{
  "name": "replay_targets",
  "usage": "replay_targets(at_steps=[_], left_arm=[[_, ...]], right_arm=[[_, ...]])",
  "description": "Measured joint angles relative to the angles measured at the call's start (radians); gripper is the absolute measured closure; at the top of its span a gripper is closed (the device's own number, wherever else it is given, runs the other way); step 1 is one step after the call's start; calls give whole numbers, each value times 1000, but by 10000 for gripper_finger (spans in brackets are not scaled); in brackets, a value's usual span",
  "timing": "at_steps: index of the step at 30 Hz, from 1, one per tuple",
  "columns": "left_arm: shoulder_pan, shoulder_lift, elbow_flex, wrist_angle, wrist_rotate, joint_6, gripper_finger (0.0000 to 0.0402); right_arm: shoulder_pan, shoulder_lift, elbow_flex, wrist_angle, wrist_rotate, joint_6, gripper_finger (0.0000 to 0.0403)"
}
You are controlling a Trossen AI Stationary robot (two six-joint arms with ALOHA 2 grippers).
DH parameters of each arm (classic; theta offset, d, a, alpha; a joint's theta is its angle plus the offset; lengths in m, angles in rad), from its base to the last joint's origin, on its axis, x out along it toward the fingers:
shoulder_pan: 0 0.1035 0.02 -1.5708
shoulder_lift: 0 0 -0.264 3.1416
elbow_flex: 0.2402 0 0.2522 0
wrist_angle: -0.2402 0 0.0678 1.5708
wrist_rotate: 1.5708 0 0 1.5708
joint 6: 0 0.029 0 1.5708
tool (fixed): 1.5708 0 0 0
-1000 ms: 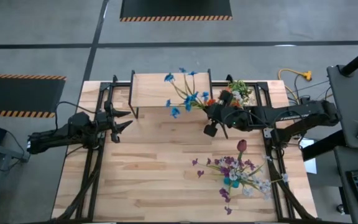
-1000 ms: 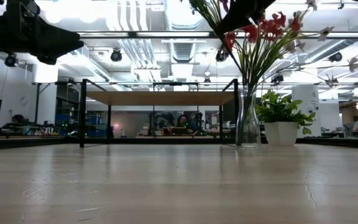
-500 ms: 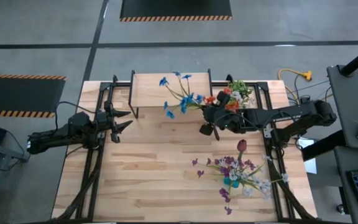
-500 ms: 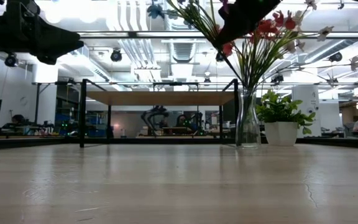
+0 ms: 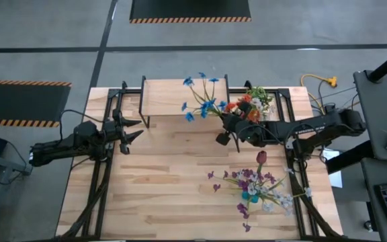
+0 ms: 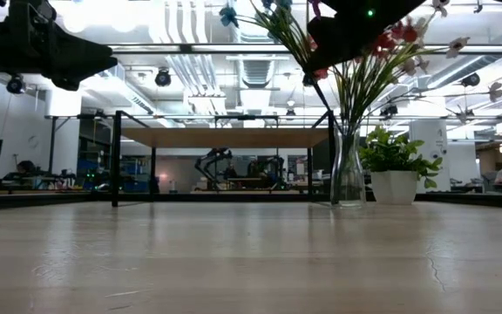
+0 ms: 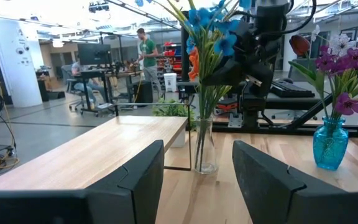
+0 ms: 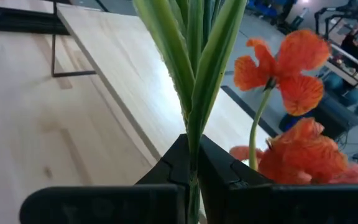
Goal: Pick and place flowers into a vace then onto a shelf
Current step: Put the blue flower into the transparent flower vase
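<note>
A bunch of flowers with blue and orange blooms stands with its green stems in a clear glass vase, which rests on the table just right of the shelf. The vase also shows in the left wrist view. My right gripper is shut on the stems above the vase. My left gripper is open and empty over the table's left side, its fingers pointing toward the vase. My right gripper pinches the bundle of green stems between its two fingers, above the vase neck and below the blooms. The fingers come from the table's right side, slanting down, and lie across the stems. The stems lean toward the shelf, their lower ends inside the vase.
A small leafy potted plant in a white pot stands right of the vase. A blue vase with purple and white flowers and a dark red bloom stands at the near right. The table's middle and near left show bare wood.
My right gripper has shifted a little toward the table's left edge while staying shut on the stems. The bunch has swayed: its blue blooms swung toward the left, then back toward the far edge. The stems' lower ends stayed in the vase.
</note>
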Motion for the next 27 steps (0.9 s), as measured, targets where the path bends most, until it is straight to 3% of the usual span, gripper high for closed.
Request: replay_targets(at_steps=[27], left_arm=[[0,0,0,0,0,0,226]], right_arm=[[-12,-64,-98,-2,-4,245,394]])
